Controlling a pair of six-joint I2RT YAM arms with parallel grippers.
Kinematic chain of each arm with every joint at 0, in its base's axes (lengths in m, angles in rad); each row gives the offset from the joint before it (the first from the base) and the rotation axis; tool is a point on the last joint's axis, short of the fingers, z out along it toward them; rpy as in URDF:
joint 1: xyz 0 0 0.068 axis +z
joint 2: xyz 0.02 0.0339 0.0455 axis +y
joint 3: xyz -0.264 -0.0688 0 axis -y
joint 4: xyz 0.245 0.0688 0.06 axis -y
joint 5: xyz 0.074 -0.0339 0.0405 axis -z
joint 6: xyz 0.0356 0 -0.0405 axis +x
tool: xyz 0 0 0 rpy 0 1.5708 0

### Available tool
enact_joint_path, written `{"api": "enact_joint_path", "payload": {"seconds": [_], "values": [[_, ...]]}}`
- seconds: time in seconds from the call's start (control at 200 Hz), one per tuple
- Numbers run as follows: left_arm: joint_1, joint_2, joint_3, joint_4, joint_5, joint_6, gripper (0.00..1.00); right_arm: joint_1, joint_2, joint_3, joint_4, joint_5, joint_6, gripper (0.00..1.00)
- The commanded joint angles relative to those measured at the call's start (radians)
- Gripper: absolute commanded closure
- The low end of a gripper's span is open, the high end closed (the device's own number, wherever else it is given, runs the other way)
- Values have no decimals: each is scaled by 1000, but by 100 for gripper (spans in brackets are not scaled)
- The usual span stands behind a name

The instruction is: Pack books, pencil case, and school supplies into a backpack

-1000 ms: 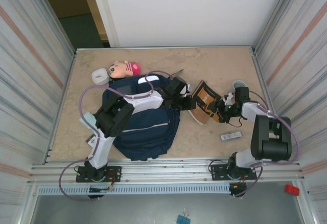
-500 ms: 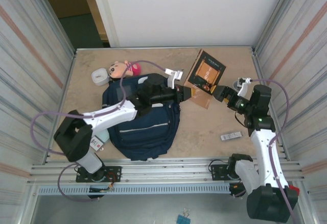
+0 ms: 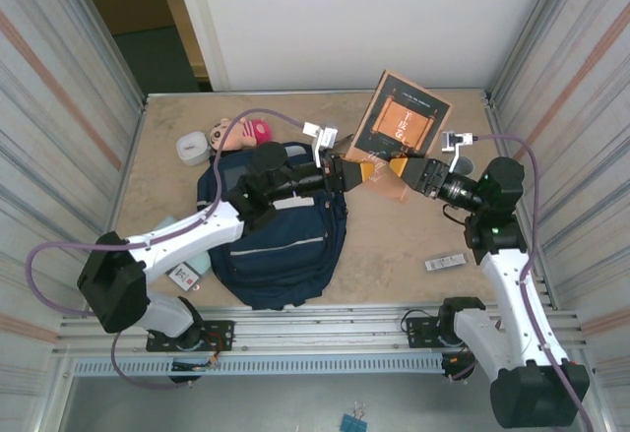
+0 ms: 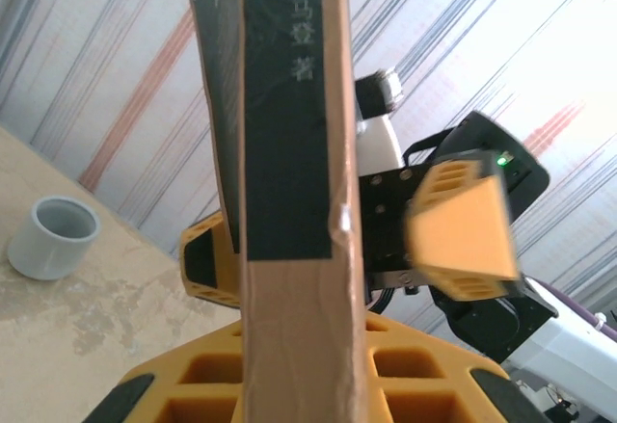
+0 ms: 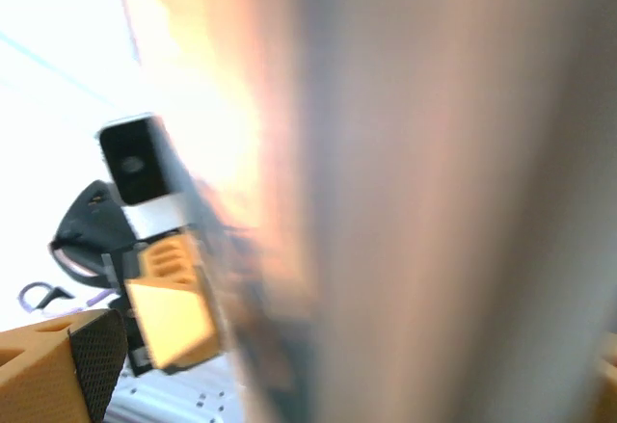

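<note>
Both grippers, top view: left gripper [image 3: 352, 172] and right gripper [image 3: 402, 168] meet at the lower corner of the book [image 3: 404, 122], which is raised in the air to the right of the navy backpack [image 3: 281, 240].
Loose supplies, top view: slim white-and-black bar [image 3: 446, 262] lies on the table [image 3: 394, 245]; black-and-white card pack [image 3: 184, 275] sits at the backpack's left side.
Left gripper, left wrist view: clamped on the book's bottom edge, spine toward the camera; grey cup [image 4: 53, 238] stands on the table.
Right gripper, left wrist view: fingers straddle the book.
Right gripper, right wrist view: the book is a close blur; the fingers are open, not pinching it.
Risk: if one gripper lets go before the other holds firmly, the thin book may swing or drop short of the backpack; opposed pulling could bend its cover.
</note>
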Motion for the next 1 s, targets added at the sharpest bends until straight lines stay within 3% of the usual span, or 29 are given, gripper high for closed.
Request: {"api": "enact_joint_path", "payload": {"seconds": [0.0,0.04,0.185,0.456,0.546,0.591,0.646,0.737,0.887,0.997], "values": [[-10,-47,-1,49,-29,11,100,38,-46,45,109,-42,32,0],[-11,-62,-11,8,-68,31,100,41,-63,44,108,-34,29,2],[-8,-106,-63,-27,-157,76,99,40,-123,34,58,41,-5,26],[-14,-94,-49,-57,-103,106,94,63,-70,64,59,111,-33,50],[-16,-92,-44,-67,-83,124,89,61,-53,77,34,118,-83,72],[-15,-104,-50,-95,-100,147,81,51,-60,82,3,129,-129,87],[-15,-136,-66,-148,-146,202,58,40,-78,82,-50,147,-210,100],[-14,-207,-90,-276,-231,324,29,49,-109,102,-233,184,-483,100],[-15,-320,-50,-624,-360,628,16,122,-132,141,-565,281,-968,100],[-15,-373,-6,-835,-353,904,8,216,-116,154,-736,390,-1255,100]]}}
